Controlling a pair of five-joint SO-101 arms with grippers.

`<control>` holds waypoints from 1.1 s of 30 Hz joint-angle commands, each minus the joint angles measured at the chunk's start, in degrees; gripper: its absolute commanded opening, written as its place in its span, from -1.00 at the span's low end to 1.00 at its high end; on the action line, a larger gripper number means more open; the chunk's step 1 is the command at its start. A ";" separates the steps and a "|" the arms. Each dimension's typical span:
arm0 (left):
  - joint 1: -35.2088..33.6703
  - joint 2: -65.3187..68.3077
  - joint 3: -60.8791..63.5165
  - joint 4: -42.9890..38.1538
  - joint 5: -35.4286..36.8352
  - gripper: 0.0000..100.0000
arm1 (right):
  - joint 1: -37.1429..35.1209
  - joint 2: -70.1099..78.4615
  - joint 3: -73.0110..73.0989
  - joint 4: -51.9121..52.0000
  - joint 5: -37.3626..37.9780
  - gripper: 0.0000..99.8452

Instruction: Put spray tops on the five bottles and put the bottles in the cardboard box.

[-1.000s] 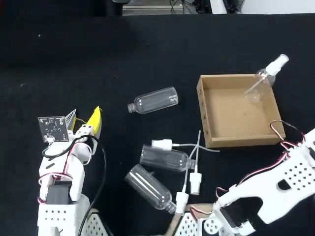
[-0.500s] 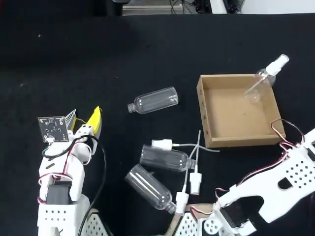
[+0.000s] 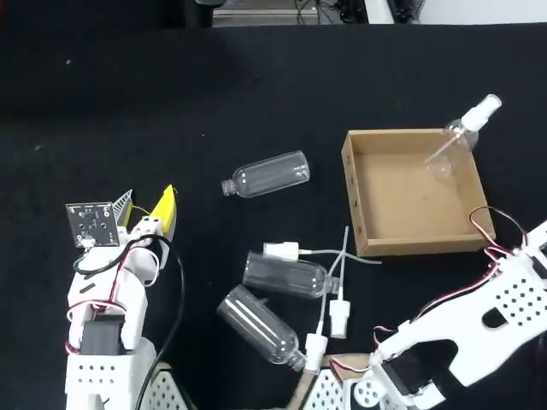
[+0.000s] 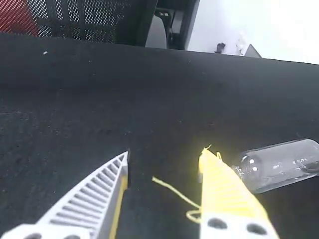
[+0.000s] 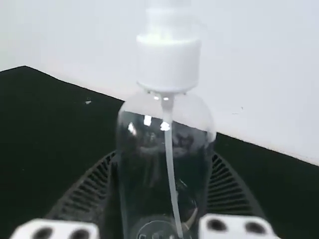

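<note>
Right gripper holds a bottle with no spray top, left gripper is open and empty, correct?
No: the bottle in the right gripper already wears its white spray top, as the right wrist view shows. The left gripper is indeed open and empty.

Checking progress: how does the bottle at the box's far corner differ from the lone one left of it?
Corner bottle has a spray top; lone bottle has a bare neck. Corner bottle leans on the box rim; lone bottle lies flat on the table. Both are clear.
</note>
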 commanded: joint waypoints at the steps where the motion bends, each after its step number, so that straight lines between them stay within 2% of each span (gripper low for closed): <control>1: -0.66 -0.88 1.36 0.18 0.35 -0.58 | -0.62 -0.04 -1.54 -0.18 0.44 -0.67; 5: -0.66 -0.88 1.36 0.18 0.26 -0.58 | -1.05 -0.04 -1.63 -0.18 3.25 -0.63; 11: -0.66 -0.88 1.36 0.18 0.18 -0.58 | -1.58 -0.04 -1.54 -0.18 4.48 -0.38; 19: -0.66 -0.88 1.36 0.18 0.18 -0.58 | -1.49 -3.21 -0.13 0.53 4.40 -0.40; 27: -0.66 -0.88 1.36 0.18 0.18 -0.58 | -1.58 -16.22 1.98 16.62 2.64 -0.39; 33: -0.66 -0.88 1.36 0.18 0.18 -0.58 | -1.58 -19.30 1.89 18.20 -0.44 -0.39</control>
